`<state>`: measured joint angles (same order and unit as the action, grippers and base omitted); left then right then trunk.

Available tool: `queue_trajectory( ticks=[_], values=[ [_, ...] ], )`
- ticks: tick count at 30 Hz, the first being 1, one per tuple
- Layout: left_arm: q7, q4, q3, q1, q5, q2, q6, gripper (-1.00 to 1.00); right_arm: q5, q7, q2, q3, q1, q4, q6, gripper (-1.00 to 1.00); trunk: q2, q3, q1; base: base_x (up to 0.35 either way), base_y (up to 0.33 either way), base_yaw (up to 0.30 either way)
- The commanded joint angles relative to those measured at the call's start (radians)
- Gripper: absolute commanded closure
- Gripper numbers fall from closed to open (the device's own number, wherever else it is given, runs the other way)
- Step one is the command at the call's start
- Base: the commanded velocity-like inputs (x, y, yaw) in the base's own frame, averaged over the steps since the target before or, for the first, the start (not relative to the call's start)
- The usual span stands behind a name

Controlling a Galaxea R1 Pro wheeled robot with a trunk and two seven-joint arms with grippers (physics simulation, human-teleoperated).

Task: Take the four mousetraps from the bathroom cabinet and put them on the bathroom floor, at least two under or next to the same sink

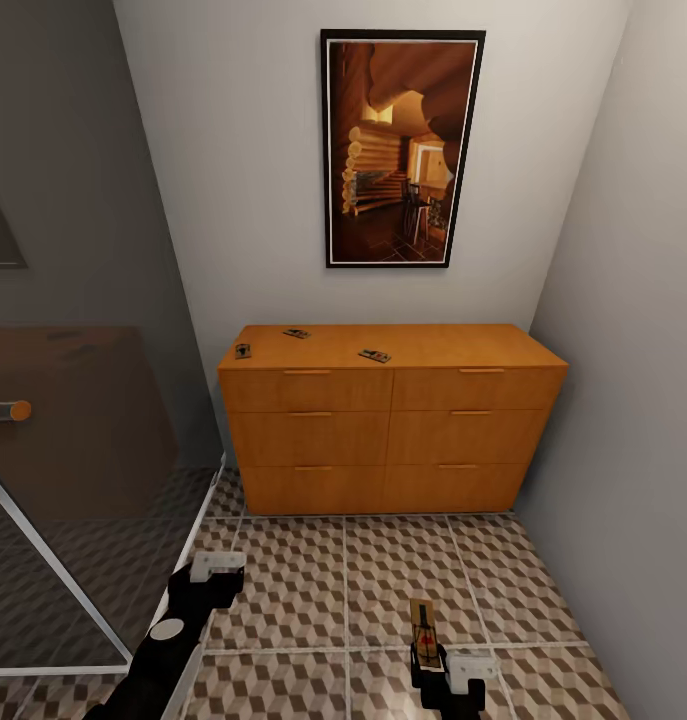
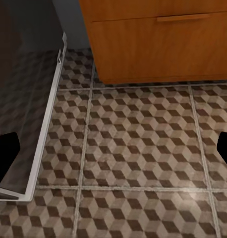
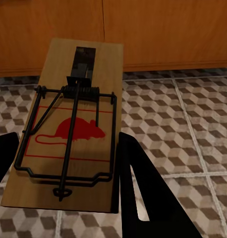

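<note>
Head high; wrists near floor (image 2: pixel 143 144)

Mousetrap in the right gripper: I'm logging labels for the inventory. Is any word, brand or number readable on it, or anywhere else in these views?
None readable.
The held mousetrap bears only a red mouse silhouette inside a red outline, no lettering.
The three mousetraps on the cabinet are too small to read.
The framed picture shows a log interior, no text.

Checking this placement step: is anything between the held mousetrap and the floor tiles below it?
Nothing visible. The right gripper holds the mousetrap above bare bathroom floor, in front of the cabinet.
</note>
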<state>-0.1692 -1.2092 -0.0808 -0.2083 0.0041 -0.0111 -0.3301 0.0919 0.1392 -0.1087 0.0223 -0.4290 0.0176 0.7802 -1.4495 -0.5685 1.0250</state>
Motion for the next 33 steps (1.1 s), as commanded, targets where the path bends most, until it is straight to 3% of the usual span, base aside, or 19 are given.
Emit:
queue_trajectory(
  ticks=[1, 33],
  values=[
    [-0.007, 0.000, -0.004, 0.000, 0.001, -0.001, -0.006, -1.00, 0.008, 0.005, 0.000, 0.002, -0.001, -0.001, 0.002, 1.00, -0.001, -0.001, 0.000, 0.000, 0.000, 0.000],
    [-0.004, 0.075, -0.004, 0.000, 0.001, 0.000, 0.002, -1.00, 0.008, 0.008, 0.000, 0.003, -0.001, 0.000, 0.002, 1.00, -0.001, -0.001, 0.000, 0.000, 0.000, 0.000]
  ],
)
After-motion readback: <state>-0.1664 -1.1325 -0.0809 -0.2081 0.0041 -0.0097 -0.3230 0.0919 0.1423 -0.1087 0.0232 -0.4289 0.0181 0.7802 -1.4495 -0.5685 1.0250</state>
